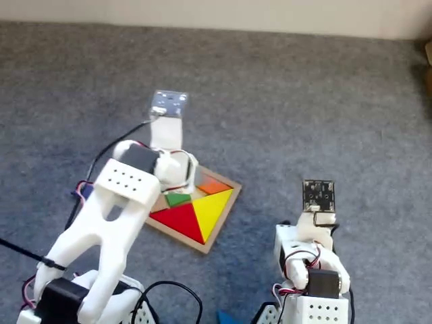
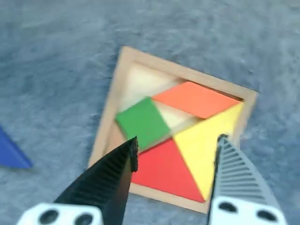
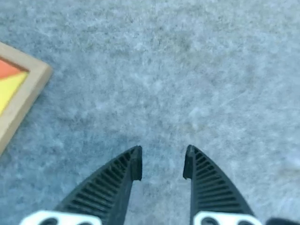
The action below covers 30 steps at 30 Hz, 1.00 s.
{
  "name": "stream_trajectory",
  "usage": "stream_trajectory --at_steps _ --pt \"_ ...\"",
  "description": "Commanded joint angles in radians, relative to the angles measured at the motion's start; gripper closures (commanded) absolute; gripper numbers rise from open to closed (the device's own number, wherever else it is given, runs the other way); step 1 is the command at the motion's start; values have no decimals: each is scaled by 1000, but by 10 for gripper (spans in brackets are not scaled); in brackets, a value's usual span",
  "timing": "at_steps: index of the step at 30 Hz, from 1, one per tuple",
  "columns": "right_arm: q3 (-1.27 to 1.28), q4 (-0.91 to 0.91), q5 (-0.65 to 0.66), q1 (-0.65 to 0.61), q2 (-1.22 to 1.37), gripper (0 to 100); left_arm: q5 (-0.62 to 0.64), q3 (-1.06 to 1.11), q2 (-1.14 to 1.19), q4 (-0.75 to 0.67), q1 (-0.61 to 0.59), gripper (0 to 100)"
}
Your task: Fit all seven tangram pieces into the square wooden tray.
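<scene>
Left gripper (image 2: 177, 139) wide open, empty, above the wooden tray (image 2: 187, 71), which holds four pieces; one corner is bare. Right gripper (image 3: 162, 150) part open, empty. Probable next: blue piece (image 2: 11, 152) on the carpet. Pinch its edges squarely and lower it flat.

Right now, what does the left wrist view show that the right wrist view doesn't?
Left wrist, not right: the green square and red triangle in the wooden tray, a blue piece out on the carpet, and the open left gripper above the tray. Right wrist, not left: the open right gripper over carpet. Both: the tray's rim, the orange parallelogram, the yellow triangle, grey carpet.
</scene>
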Motion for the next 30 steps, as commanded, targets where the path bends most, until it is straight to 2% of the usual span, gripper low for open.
stream_trajectory --at_steps 1,4,5,7,13,19,25,30 --pt "139 67 5 10 -16 843 -11 -4 -44 21 -76 841" --pt "139 65 8 12 -15 843 -14 24 -44 20 -124 982" --pt "139 65 8 12 -15 843 -14 28 -44 18 -142 1000" --pt "139 65 8 12 -15 843 -9 28 -44 26 -182 977" --pt "139 65 8 12 -15 843 -6 28 -44 18 -285 994" --pt "139 65 8 12 -15 843 -5 77 -44 15 -303 994" --pt "139 65 8 12 -15 843 -5 170 -44 -112 -303 994" --pt "139 65 8 12 -15 843 -5 174 -44 -130 -303 994"
